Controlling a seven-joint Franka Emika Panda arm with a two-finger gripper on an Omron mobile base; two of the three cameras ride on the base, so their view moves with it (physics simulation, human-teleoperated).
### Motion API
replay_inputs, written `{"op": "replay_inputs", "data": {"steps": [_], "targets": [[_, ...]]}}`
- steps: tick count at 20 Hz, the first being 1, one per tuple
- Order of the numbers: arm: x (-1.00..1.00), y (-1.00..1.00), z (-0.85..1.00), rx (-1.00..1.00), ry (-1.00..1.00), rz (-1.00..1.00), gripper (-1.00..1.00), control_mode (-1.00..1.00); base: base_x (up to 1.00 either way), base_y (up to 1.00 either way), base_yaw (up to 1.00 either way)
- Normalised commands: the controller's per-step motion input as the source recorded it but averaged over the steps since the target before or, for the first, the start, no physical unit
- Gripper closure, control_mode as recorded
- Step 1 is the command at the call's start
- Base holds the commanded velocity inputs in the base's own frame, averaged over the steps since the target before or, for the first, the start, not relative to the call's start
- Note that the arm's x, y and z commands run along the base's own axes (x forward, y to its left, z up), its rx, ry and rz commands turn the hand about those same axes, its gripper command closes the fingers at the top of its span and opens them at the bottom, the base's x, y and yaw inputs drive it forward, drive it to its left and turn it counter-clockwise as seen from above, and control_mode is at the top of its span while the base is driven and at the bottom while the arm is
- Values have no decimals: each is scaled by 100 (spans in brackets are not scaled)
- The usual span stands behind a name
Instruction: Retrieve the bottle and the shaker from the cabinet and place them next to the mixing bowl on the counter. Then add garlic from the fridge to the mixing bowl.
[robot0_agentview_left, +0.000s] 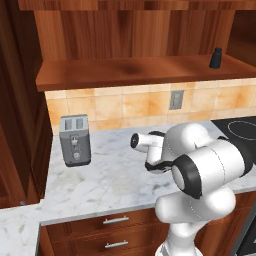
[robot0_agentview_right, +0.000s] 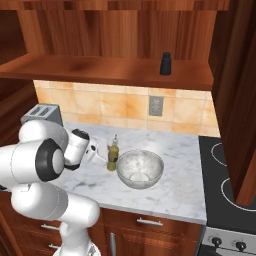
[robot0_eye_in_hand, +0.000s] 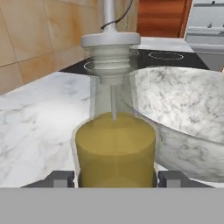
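The olive-yellow bottle stands upright on the counter, just left of the mixing bowl. In the hand view the bottle is close up, with the bowl right behind it. My gripper reaches in from the left around the bottle's lower body, one fingertip on each side and a sliver of space between. The black shaker stands on the cabinet shelf, seen at the right end of the shelf as the shaker. The fridge and the garlic are out of view.
A grey toaster stands at the left back of the counter. A black stovetop borders the counter on the right. A wall outlet sits on the tiled backsplash. Drawers with bar handles run below.
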Motion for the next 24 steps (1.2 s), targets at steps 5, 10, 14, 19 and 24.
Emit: {"op": "replay_inputs", "data": {"steps": [5,10,14,19,24], "targets": [[0,6,-9,4,0,0,-100,-100,0,0,0],[0,12,-9,4,0,0,-100,-100,0,0,0],[0,26,0,0,0,0,-100,-100,0,0,0],[0,17,0,0,0,0,-100,-100,0,0,0],[0,29,0,0,3,0,-100,-100,0,0,0]]}}
